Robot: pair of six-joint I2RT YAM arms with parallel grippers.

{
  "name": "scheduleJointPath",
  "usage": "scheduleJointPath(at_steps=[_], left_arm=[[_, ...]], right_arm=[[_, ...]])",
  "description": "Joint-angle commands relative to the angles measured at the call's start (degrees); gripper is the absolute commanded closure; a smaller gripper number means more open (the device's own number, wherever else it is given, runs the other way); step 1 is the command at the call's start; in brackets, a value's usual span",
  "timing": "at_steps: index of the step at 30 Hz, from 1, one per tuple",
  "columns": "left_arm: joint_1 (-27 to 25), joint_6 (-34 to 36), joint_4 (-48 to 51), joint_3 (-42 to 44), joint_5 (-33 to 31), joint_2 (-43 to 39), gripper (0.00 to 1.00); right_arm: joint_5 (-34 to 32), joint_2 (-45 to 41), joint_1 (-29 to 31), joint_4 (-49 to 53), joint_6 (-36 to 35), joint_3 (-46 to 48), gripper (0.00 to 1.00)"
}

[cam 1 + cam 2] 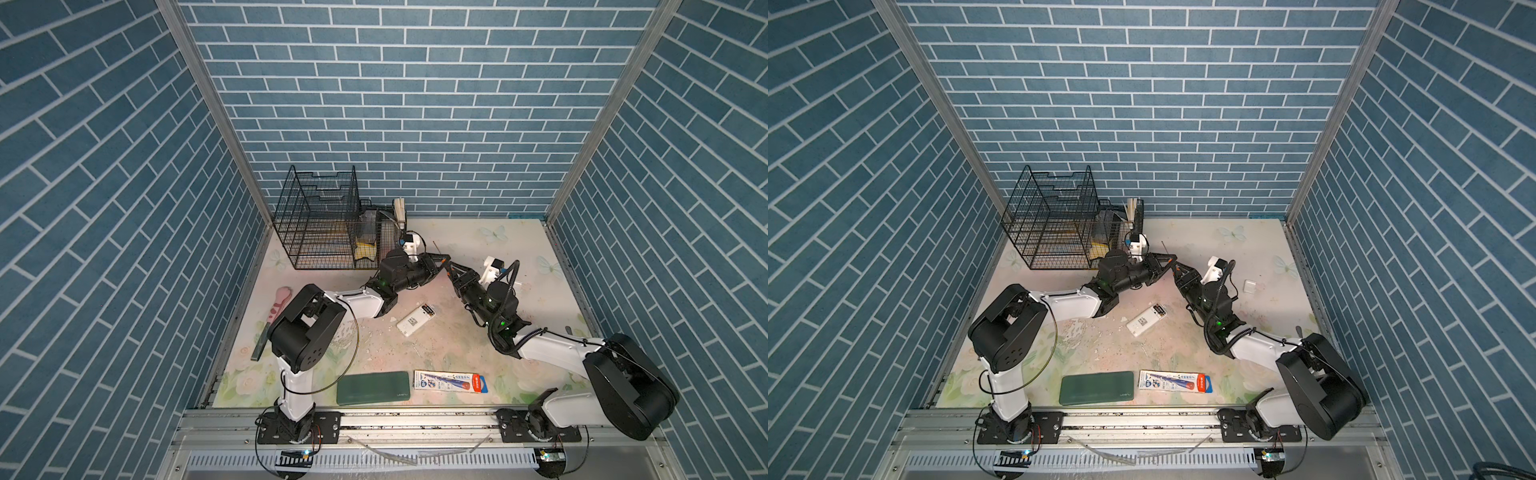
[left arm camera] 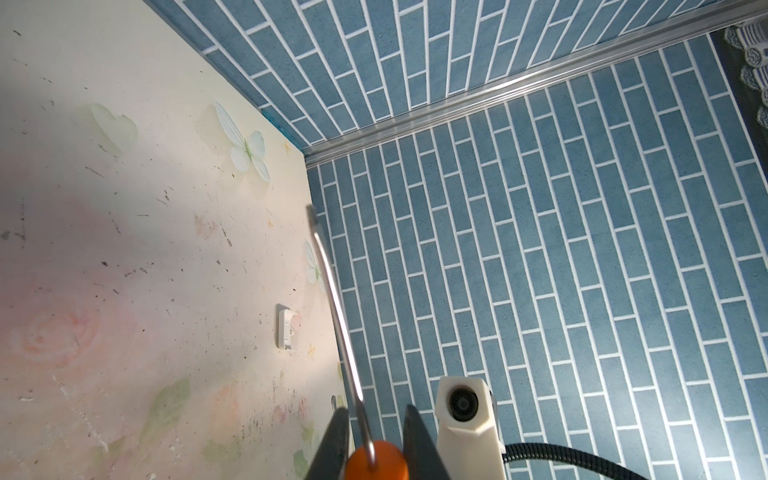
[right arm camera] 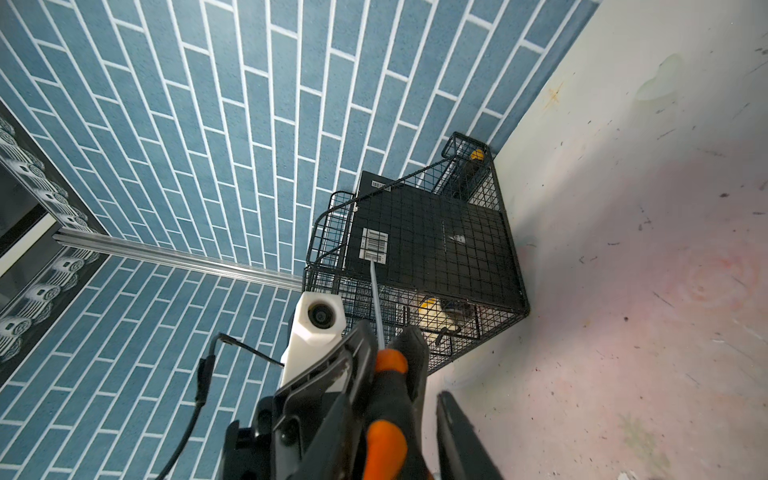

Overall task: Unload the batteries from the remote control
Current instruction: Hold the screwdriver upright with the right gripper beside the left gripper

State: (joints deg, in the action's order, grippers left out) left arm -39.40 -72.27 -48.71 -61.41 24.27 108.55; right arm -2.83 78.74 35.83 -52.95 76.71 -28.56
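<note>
Now: white remote (image 1: 411,322) compartment open, black gold-tipped batteries (image 1: 427,309) inside; left gripper (image 2: 376,419) clamps screwdriver (image 2: 332,291); right gripper (image 1: 452,272) apart

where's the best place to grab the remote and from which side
Probably the plain white end of the remote, pinched across its narrow width, coming straight down from above. It lies flat and slantwise with both long edges free, and the batteries sit exposed at its far end, so a claw there would cover them.
</note>
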Motion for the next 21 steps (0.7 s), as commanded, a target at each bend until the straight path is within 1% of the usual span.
scheduleJointPath(at_steps=[1,6,12,21], left_arm=[[-0.4,1.6,-0.2,0.3,1.0,-1.5,1.0],[-0.5,1.6,-0.4,0.4,1.4,-1.2,1.0],[-0.8,1.5,-0.5,0.5,1.5,-1.3,1.0],[-0.9,1.4,-0.7,0.6,1.5,-1.3,1.0]], right_arm=[[0.6,0.0,-0.2,0.3,1.5,-2.6,0.65],[0.9,0.4,-0.2,0.7,1.6,-3.0,0.66],[0.8,0.5,-0.2,1.0,1.8,-3.2,0.72],[0.8,0.9,-0.3,0.5,2.1,-2.8,0.93]])
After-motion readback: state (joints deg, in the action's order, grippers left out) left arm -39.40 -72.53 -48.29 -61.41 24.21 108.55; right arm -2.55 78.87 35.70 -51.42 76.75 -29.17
